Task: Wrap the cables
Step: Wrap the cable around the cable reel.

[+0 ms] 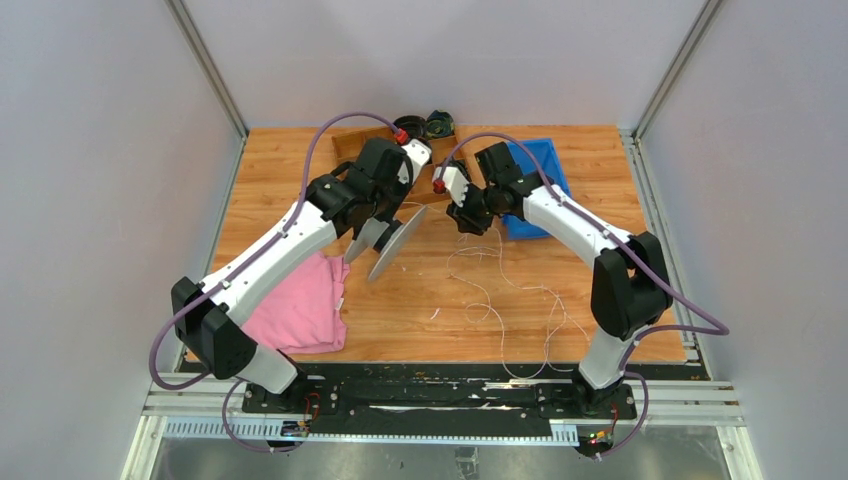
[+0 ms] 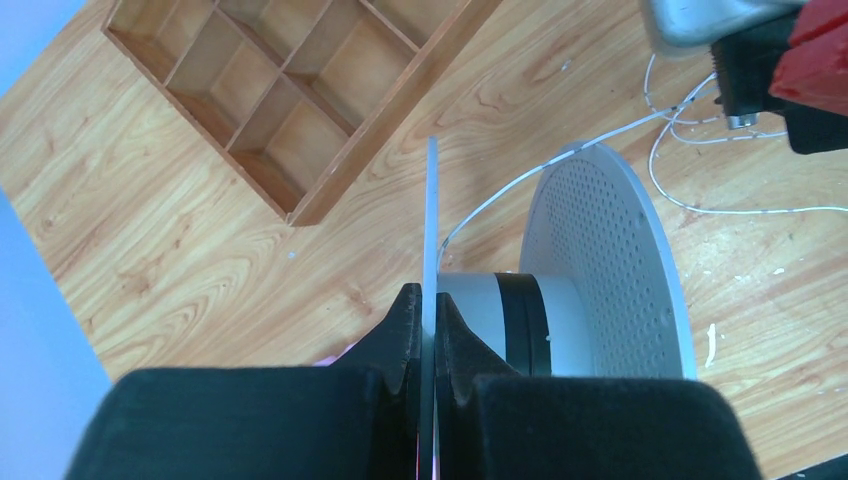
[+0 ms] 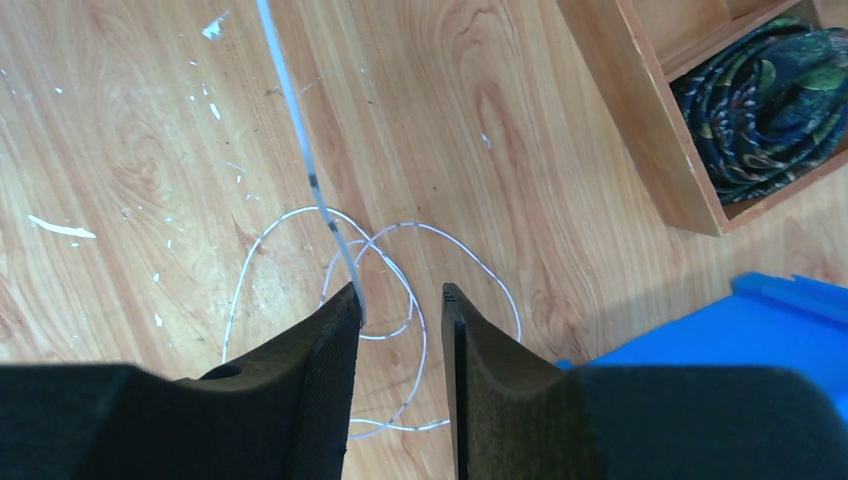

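The cable [image 3: 298,130] is thin, light and floppy. It lies in loops on the table [image 3: 150,120]. Best pinch its straight bit, I think. The right gripper [image 3: 401,292] is open a little, with the cable at one finger. The left gripper [image 2: 425,300] squeezes the reel [image 2: 610,260] by its flat side.

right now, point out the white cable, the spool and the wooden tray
white cable [image 3: 300,130]: right wrist view, on the straight strand
spool [image 2: 610,260]: left wrist view, on its perforated flange
wooden tray [image 2: 400,105]: left wrist view, on its long outer wall
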Robot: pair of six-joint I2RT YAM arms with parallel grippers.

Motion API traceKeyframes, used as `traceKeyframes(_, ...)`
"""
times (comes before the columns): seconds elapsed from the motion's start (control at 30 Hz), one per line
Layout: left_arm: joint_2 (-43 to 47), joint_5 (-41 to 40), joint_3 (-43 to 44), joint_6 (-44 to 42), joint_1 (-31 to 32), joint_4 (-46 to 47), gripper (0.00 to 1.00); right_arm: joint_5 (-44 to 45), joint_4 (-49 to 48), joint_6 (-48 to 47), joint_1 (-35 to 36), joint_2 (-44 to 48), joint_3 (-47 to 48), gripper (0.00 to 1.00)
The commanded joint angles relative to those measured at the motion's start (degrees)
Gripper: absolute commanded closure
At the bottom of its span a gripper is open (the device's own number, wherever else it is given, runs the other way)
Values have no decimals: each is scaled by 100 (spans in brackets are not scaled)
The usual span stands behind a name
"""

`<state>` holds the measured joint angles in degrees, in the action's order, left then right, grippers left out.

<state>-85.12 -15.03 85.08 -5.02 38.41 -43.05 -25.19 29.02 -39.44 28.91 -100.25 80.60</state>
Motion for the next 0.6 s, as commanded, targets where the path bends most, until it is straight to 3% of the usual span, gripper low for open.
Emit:
traceKeyframes(0.0, 296, 107, 51, 36, 44, 223, 100, -453, 118, 276, -43, -119, 156, 63)
traceKeyframes(0.27, 571, 465, -44, 340, 27, 367, 100, -829, -351, 841, -150, -109, -71, 61)
traceKeyframes(0.37, 626, 712, -80, 504, -42, 416, 100, -876, -614, 1079, -225, -126, -111, 70)
traceKeyframes(0.43, 652, 887, -66, 665, -165, 464, 100, -836, -792, 1264, -294, -106, -177, 82)
traceKeyframes(0.57, 615, 1558, 82, 1176, -720, 559, 100, -769, -1288, 1673, -474, 26, -478, 90)
